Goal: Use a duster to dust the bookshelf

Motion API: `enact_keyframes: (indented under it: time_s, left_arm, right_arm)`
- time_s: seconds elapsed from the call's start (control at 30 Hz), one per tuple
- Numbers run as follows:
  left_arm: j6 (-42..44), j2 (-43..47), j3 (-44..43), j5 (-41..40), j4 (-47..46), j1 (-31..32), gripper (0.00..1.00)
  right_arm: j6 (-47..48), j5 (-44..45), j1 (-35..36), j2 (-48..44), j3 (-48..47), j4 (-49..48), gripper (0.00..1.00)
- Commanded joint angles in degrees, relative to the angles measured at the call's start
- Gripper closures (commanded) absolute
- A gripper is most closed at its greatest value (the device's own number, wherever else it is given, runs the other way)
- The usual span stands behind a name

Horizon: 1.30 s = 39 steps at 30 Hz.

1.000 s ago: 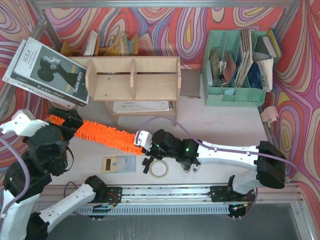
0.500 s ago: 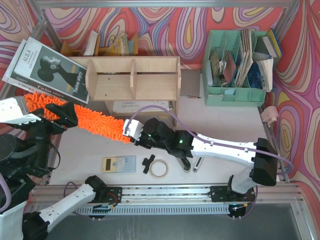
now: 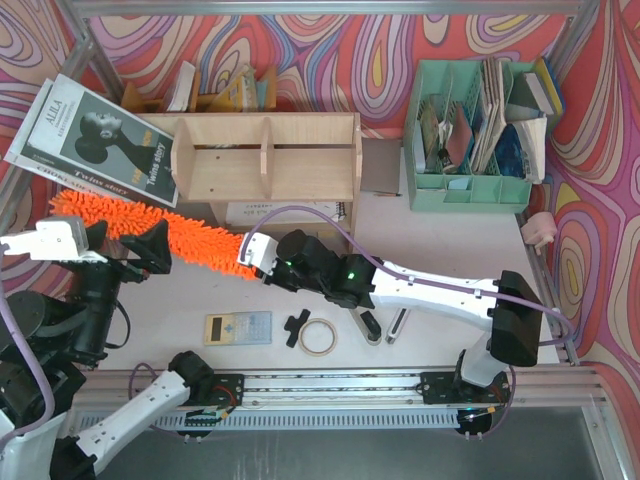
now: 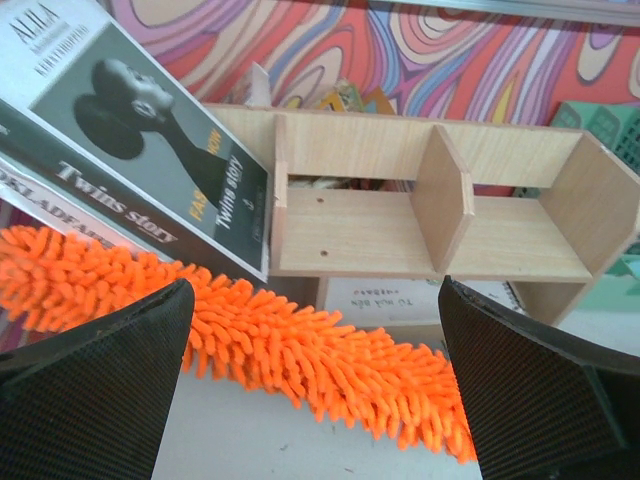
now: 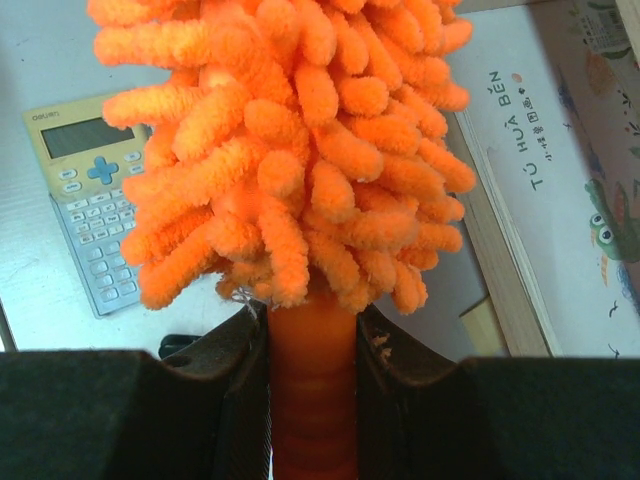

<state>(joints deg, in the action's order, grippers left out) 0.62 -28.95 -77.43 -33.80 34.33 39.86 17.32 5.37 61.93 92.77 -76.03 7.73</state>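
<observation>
- Plywood bookshelf stands far from the arm bases, with its open side facing them.
- Orange duster is just in front of the shelf's left part. Its long axis slants: the fluffy tip points far-left and the handle points near-right.
- Right gripper is clamped on the handle.
- Left gripper has its jaws wide apart and holds nothing.

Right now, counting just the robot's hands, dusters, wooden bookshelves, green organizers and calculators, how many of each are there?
hands: 2, the left hand and the right hand
duster: 1
bookshelf: 1
green organizer: 1
calculator: 1
total: 6
</observation>
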Motion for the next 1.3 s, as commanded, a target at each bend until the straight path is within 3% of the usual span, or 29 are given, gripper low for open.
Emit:
enact_keyframes:
  time_s: [0.0, 0.2, 0.37, 0.9, 1.13, 1.27]
  left_arm:
    - [-5.09, 1.49, 3.9, 4.56, 0.76, -0.13, 0.01]
    - [-9.56, 5.18, 12.27, 6.05, -0.5, -0.13, 0.02]
    - [-8.29, 8.76, 17.91, 7.45, -2.6, -0.13, 0.02]
    - [-4.68, 18.92, 24.55, 6.62, -4.22, -0.45, 0.02]
    - [-4.58, 23.23, 27.29, 7.94, -7.43, -8.95, 0.02]
    - [-4.89, 24.2, 27.3, 5.82, -7.02, -10.11, 0.02]
  right_arm:
    - [-1.41, 1.51, -0.23, -0.58, -1.06, -4.43, 1.0]
    - [-1.75, 0.84, -0.22, -1.13, -0.44, -4.18, 1.0]
    - [-1.94, 0.43, -0.23, -1.11, -0.88, -3.69, 1.0]
    - [-2.0, 0.66, -0.23, 0.17, -5.89, -0.87, 1.0]
    - [-1.94, 2.66, -0.16, 0.19, -8.8, 0.02, 1.0]
    - [-2.37, 3.9, -0.23, 0.93, -8.79, -0.17, 1.0]
